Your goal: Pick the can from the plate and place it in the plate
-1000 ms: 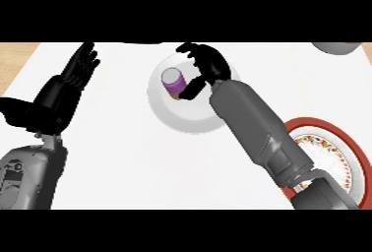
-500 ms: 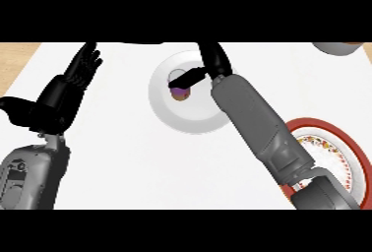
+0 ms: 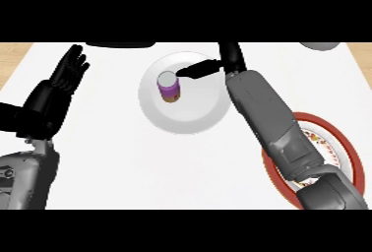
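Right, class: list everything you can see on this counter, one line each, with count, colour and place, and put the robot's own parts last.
can: one, purple with a pale top, upright on the white plate
white plate: one, white, upper middle of the counter
red-rimmed plate: one, red rim with a patterned white centre, right side, partly under the right forearm
counter: one, white top, wood-coloured areas at the upper left and upper right corners
dark object: one, black, top edge, cut off
grey object: one, top right corner, cut off
left hand: one, black, open, resting at left
right hand: one, black, fingers beside the can
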`<state>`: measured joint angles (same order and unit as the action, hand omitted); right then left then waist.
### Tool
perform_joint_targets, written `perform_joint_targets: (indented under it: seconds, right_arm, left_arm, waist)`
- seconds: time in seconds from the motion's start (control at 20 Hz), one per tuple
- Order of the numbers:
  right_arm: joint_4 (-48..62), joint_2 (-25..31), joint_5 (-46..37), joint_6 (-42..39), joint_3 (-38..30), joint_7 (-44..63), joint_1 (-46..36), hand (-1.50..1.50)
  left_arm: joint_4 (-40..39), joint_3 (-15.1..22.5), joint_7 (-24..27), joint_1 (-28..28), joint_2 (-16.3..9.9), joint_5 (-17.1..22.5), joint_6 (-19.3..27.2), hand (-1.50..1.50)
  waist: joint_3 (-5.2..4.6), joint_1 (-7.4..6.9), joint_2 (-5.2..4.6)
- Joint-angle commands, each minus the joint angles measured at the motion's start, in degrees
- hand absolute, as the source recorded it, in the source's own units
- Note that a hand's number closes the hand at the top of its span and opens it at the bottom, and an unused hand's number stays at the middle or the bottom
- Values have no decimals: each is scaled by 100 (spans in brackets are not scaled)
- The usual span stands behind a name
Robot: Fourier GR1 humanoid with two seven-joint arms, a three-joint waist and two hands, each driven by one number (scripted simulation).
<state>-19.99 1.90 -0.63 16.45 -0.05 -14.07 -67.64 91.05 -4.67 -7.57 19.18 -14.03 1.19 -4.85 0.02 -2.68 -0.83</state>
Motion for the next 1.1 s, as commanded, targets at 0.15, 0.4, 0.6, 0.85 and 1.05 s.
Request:
perform_joint_targets:
  seconds: [0.15,0.4,0.6,0.85,1.05]
  right_arm:
    - [119,863,374,-926,-531,-712,364,-150]
    - [337,1399,282,-1635,-551,-934,422,-150]
    - [506,1705,141,-1902,-536,-1361,684,-150]
    - [690,2294,110,-2541,-615,-1729,972,-150]
    - [776,2495,52,-2589,-680,-1850,842,-150]
  left_arm:
    - [-257,-162,192,55,-45,27,-47,0]
    - [93,-122,-8,-101,-75,-26,-50,0]
    - [-68,-213,86,-95,-85,112,-197,0]
    - [-181,-221,480,-273,-41,46,-235,0]
    - [-77,-307,-11,88,-169,131,-259,0]
  waist:
    - [1,161,20]
    - [2,128,35]
    - [2,128,22]
    - [4,89,-1]
    - [7,85,4]
